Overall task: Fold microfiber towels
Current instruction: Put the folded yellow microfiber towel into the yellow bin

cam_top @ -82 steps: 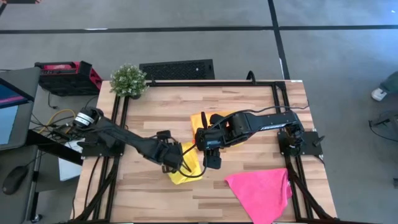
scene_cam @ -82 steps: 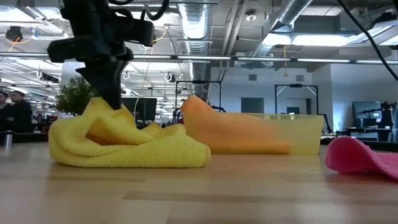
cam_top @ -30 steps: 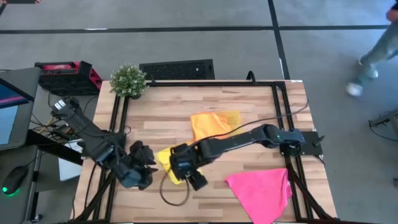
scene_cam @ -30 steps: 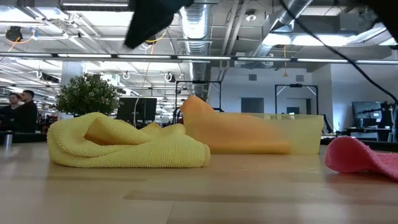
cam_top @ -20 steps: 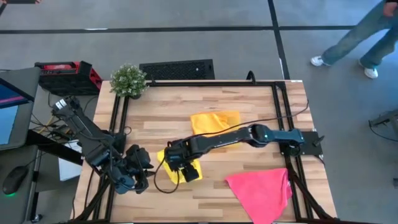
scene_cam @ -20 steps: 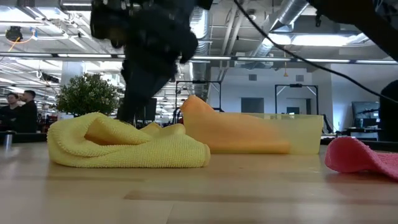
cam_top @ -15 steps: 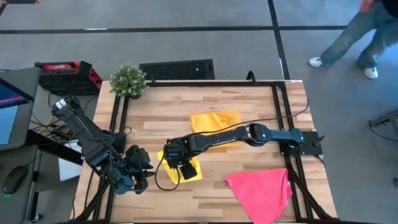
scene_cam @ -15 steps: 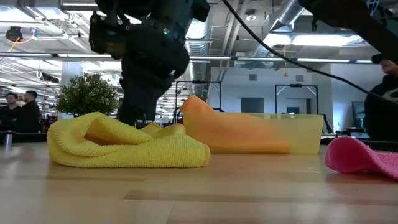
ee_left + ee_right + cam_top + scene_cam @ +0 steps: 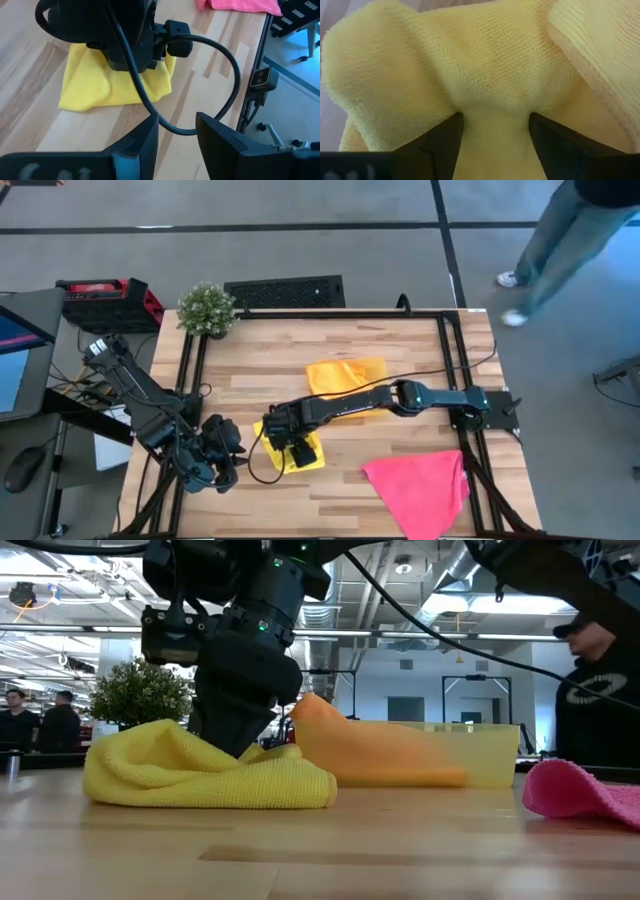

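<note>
A bright yellow towel (image 9: 303, 456) lies bunched on the table left of centre; the low view shows it as a rumpled heap (image 9: 200, 775). My right gripper (image 9: 495, 117) stands on it from above, open, with a hump of yellow cloth between its fingers. My left gripper (image 9: 175, 120) waits open over the table's left edge (image 9: 215, 470), holding nothing. An orange towel (image 9: 345, 374) lies farther back on a translucent yellow tray (image 9: 492, 755). A pink towel (image 9: 420, 485) lies spread at the near right. My right gripper comes at the yellow towel from above, pointing steeply down, its fingers wide apart. Both fingertips (image 9: 451, 131) are sunk into the towel's upper layers, with a ridge of cloth (image 9: 492, 107) bulging between them. The towel rests on the table.
The right arm's black cable (image 9: 227, 75) loops over the table beside the yellow towel. A potted plant (image 9: 207, 308) stands at the far left corner. Bare wood lies between the yellow and pink towels. A person (image 9: 600, 690) walks past beyond the table's right side.
My right gripper has come down and toward the left edge, onto the yellow towel, staying open. Its fingertips have sunk into the cloth, and the heap's upper fold is pressed down under them.
</note>
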`<state>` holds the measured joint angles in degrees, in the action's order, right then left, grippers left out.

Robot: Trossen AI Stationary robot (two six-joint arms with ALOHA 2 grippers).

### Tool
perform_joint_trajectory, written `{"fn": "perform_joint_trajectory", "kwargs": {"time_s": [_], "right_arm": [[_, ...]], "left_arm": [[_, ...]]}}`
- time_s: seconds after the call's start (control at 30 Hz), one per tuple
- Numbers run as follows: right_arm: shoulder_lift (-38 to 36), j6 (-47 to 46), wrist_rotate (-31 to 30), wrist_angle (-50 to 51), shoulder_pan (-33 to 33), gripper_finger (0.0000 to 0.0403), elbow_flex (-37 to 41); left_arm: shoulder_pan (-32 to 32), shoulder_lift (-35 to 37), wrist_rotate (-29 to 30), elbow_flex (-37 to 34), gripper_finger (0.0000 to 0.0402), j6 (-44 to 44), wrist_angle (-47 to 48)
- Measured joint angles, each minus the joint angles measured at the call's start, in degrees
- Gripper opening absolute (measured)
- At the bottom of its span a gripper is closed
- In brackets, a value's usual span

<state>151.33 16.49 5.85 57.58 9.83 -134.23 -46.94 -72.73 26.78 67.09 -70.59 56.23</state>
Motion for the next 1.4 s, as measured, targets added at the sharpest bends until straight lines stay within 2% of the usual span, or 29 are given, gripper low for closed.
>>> {"fn": "perform_joint_trajectory", "kwargs": {"time_s": [0.1,0.2,0.3,0.47,0.5,0.7,1.13,1.4], "right_arm": [[0.06,-0.02,-0.18,0.04,0.21,0.025,0.02],[0.06,-0.56,-0.16,0.02,0.18,0.0219,0.08],[0.06,-1.74,-0.14,0.01,0.04,0.0159,0.11],[0.0,-3.1,1.37,0.41,-0.68,0.003,0.17],[-0.36,-2.96,1.78,0.45,-0.71,0.0019,0.27],[-2.77,-2.67,3.59,2.78,-0.6,0.0012,0.8],[-8.97,-3.01,3.07,7.57,0.46,0.0009,0.79],[-13.2,-5.0,-0.94,9.74,1.76,0.0009,0.7]], "left_arm": [[0.0,0.0,-0.47,0.0,0.0123,0.01,0.0],[0.0,0.0,-0.54,0.0,0.0123,0.02,0.0],[0.0,0.0,-0.58,0.0,0.0123,0.02,0.0],[0.0,0.0,-0.93,0.0,0.0123,0.02,0.01],[0.0,0.0,-0.93,0.0,0.0123,0.02,0.02],[-0.07,0.0,-0.95,0.0,0.0123,0.02,0.04],[-0.07,-0.02,-0.95,0.02,0.0123,1.03,0.04],[-0.07,0.0,-0.95,0.02,0.0123,1.33,0.04]]}}
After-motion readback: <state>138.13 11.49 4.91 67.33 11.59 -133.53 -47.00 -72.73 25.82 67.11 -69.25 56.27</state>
